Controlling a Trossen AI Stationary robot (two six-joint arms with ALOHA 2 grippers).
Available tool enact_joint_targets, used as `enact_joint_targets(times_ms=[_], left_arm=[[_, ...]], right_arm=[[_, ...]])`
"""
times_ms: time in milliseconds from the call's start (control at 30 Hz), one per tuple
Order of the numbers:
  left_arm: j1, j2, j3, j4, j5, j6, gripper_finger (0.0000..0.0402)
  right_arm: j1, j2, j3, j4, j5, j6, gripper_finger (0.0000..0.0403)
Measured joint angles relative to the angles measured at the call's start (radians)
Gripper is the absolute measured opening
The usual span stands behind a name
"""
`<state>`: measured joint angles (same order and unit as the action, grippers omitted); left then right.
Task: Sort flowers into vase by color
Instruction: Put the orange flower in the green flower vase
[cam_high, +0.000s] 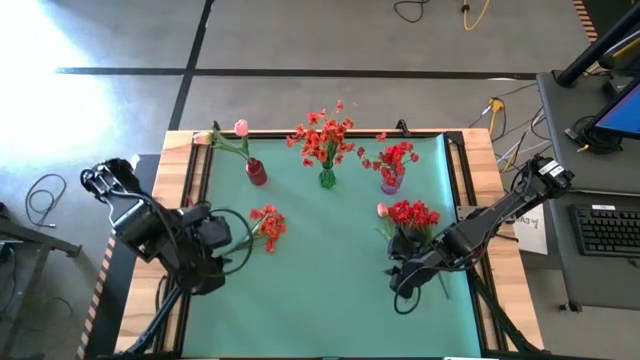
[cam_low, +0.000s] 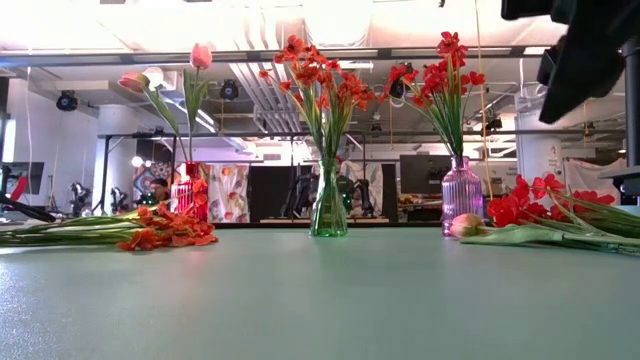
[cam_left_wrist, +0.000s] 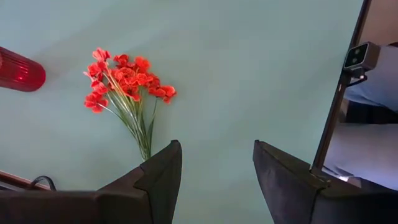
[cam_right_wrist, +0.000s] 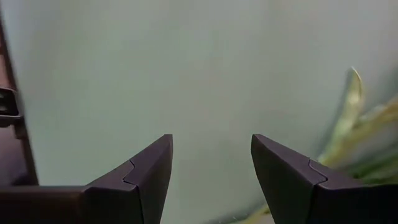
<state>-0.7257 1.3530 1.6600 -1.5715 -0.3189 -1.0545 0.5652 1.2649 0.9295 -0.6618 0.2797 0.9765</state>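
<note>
1. Green-covered tabletop (cam_high: 330, 300) with wooden edges, filling the middle of the high view, carrying three vases and two loose bunches.
2. Left arm at the tabletop's left edge; left hand (cam_left_wrist: 216, 171) empty, fingers parted with a clear gap and bare green surface between them, hovering just beside the stem ends of the orange-red bunch.
3. Right arm reaching in from the right edge; right hand (cam_right_wrist: 211, 165) empty too, fingers apart over bare green surface, near the stems of the deep red bunch, green leaf tips visible to one side in its wrist view.
4. Orange-red bunch (cam_high: 267, 226) lying flat left of centre, blossoms toward the vases, stems toward the left hand; seen low and level in the low view (cam_low: 160, 232).
5. Deep red bunch (cam_high: 410, 216) lying flat right of centre, one pink bud (cam_low: 465, 224) at its near-centre end, stems running toward the right hand.
6. Green glass vase (cam_low: 328, 205) upright at the middle of the far row, holding orange-red flowers (cam_low: 318, 72).
7. Purple glass vase (cam_low: 461, 195) upright to the right of it, holding deep red flowers (cam_low: 440, 70).
8. Red vase (cam_high: 256, 172) upright at the left of the row, holding pink tulip-like buds (cam_low: 200, 55) on long green stems.
</note>
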Motion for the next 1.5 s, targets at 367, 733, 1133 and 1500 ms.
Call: enact_joint_targets(times_ms=[367, 733, 1133, 1500], left_arm=[[-0.011, 0.070, 0.000, 0.000, -0.063, -0.012, 0.0185], [-0.030, 0.221, -0.031, 0.114, -0.065, 0.005, 0.0179], [-0.035, 0.321, -0.296, 0.763, -0.006, 0.249, 0.0113], [-0.034, 0.322, -0.626, 0.831, 0.150, -0.133, 0.0061]], right_arm=[[0.000, 0.000, 0.000, -0.115, 0.001, 0.126, 0.0210], [0.000, 0.001, 0.000, -0.176, 0.000, 0.194, 0.0210], [0.000, 0.001, 0.000, -0.171, 0.001, 0.179, 0.0210], [0.000, 0.001, -0.001, -0.170, 0.006, 0.171, 0.0210]])
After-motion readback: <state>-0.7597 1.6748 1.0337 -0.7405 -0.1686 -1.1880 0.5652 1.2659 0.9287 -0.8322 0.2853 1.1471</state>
